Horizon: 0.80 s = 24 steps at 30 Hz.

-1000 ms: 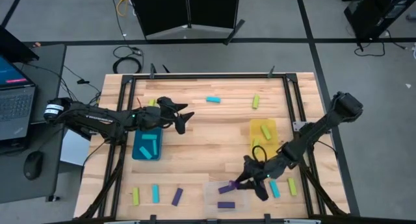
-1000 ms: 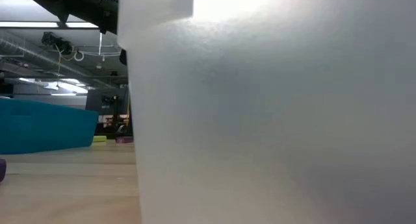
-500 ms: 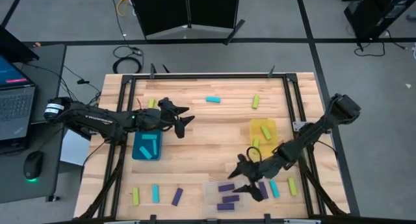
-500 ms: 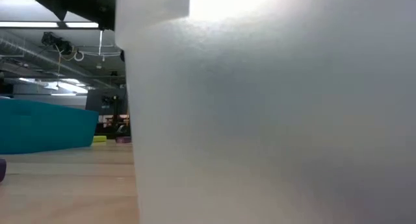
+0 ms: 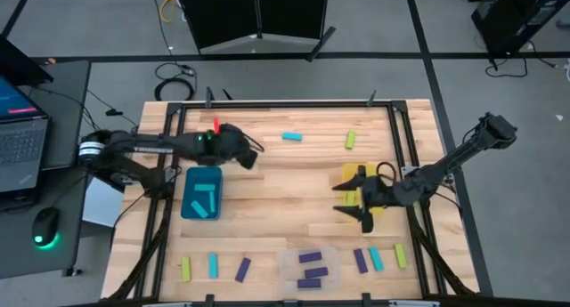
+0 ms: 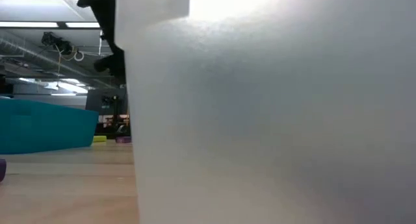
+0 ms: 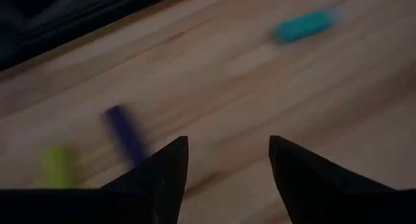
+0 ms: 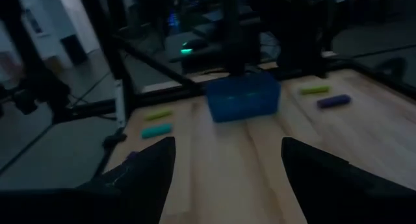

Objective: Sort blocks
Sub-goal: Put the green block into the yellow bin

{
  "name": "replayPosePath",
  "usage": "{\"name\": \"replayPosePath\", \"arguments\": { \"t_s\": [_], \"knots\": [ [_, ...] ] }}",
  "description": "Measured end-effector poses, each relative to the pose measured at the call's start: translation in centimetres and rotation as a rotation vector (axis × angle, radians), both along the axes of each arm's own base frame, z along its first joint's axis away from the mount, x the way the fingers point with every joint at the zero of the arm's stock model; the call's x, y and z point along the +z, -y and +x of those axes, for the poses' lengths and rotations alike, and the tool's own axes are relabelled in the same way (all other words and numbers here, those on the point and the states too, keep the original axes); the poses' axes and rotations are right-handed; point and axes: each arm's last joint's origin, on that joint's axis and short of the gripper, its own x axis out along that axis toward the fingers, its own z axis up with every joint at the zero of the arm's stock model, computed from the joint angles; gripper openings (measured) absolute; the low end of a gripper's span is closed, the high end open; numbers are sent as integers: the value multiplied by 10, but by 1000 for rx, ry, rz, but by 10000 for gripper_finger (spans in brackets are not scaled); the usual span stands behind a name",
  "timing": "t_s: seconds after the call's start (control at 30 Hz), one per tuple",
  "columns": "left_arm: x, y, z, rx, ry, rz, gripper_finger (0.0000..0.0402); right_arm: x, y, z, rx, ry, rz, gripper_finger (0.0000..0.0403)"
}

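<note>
The right claw point(image 5: 354, 197) stands spread wide and empty, hovering at the near edge of the yellow bin point(image 5: 365, 171). A second ago it was down at the clear bin point(image 5: 307, 266) with a purple block; it has let that go and swung back up the table. By my reckoning one more purple is sorted and this arm is free to pick again. The left claw point(image 5: 249, 156) is also parted with nothing between its fingers. It has drifted toward the far left part of the table, beyond the teal bin point(image 5: 202, 197). Its own camera shows a purple block point(image 7: 123, 130), a yellow-green one point(image 7: 55, 165) and a cyan block point(image 7: 302, 26) lying ahead of it, so it looks to be choosing. The clear bin now holds three purple blocks point(image 5: 309, 268). The teal bin holds three cyan blocks point(image 5: 205, 203). I cannot count what is in the yellow bin, since the claw covers much of it. Still loose are a cyan block and a yellow-green block point(image 5: 351, 140) at the far side, three at the near left point(image 5: 213, 265), and three at the near right point(image 5: 376, 258), just beside the clear bin. I judge the sorting a good way from finished.
</note>
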Motion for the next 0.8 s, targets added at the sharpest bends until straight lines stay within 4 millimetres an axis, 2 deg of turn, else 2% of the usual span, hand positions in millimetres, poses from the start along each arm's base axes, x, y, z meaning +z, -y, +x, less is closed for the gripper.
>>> {"name": "replayPosePath", "arguments": {
  "t_s": [0.17,0.37,0.47,0.7,0.8],
  "knots": [
    [-10,-39,-18,122,-213,-126,234,-11,9,-15,-21,14,25,292],
    [-16,-71,-40,204,-276,-230,235,-22,10,-18,-23,1,18,288],
    [-17,-77,-51,237,-331,-270,235,-24,10,-18,-20,-5,14,289],
    [-18,-88,-63,272,-380,-275,241,-22,6,-19,20,11,-3,284],
    [-29,-93,-66,257,-363,-322,255,-22,5,-20,31,11,-13,281]
  ]
}}
